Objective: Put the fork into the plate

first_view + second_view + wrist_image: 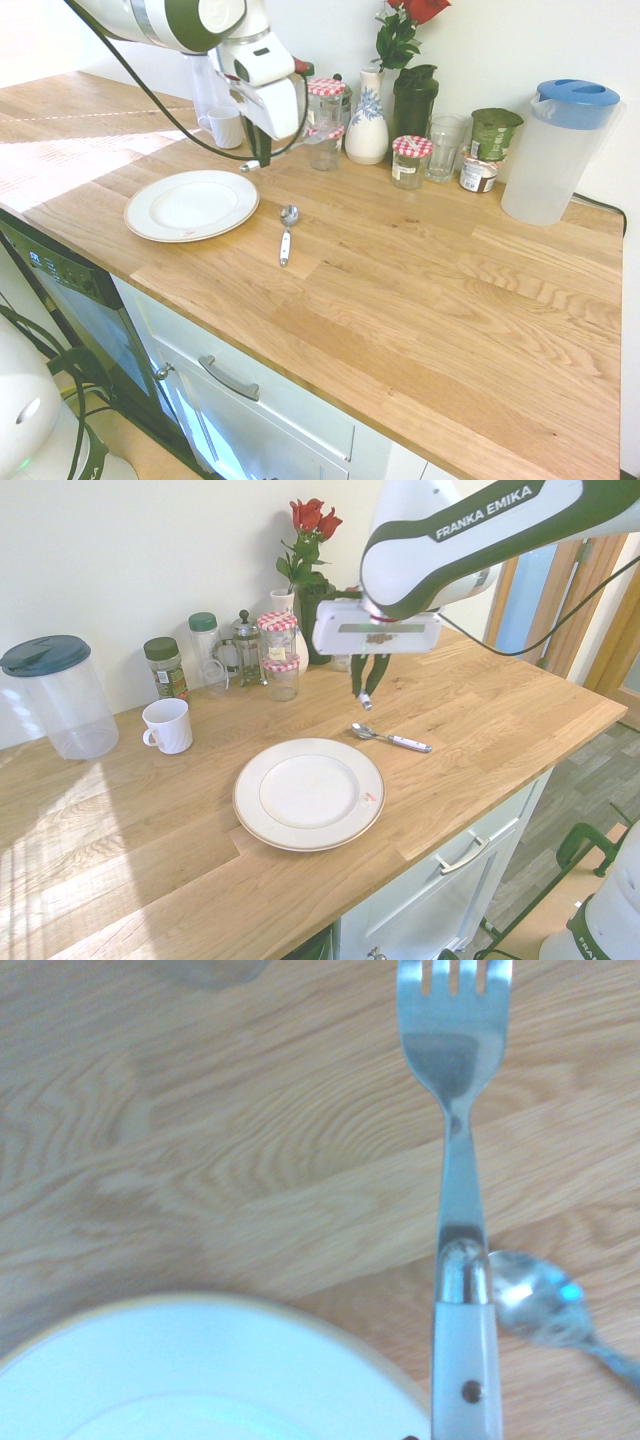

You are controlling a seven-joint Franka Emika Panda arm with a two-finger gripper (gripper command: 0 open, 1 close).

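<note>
Nearest in the second exterior view, the cream-white plate [258,815] lies on the wooden worktop [480,715]. Just beyond its rim rests the spoon [408,743] (bowl towards the jars). Farther back, the gripper [364,694] hangs above the wood, fingers clamped on the fork [466,1355], which is raised off the worktop, not over the plate. Behind stand the white mug [172,728], stacked jars [283,678] and red roses [307,517].

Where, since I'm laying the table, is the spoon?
In the second exterior view, the spoon lies on the wooden counter, right of the plate.
</note>
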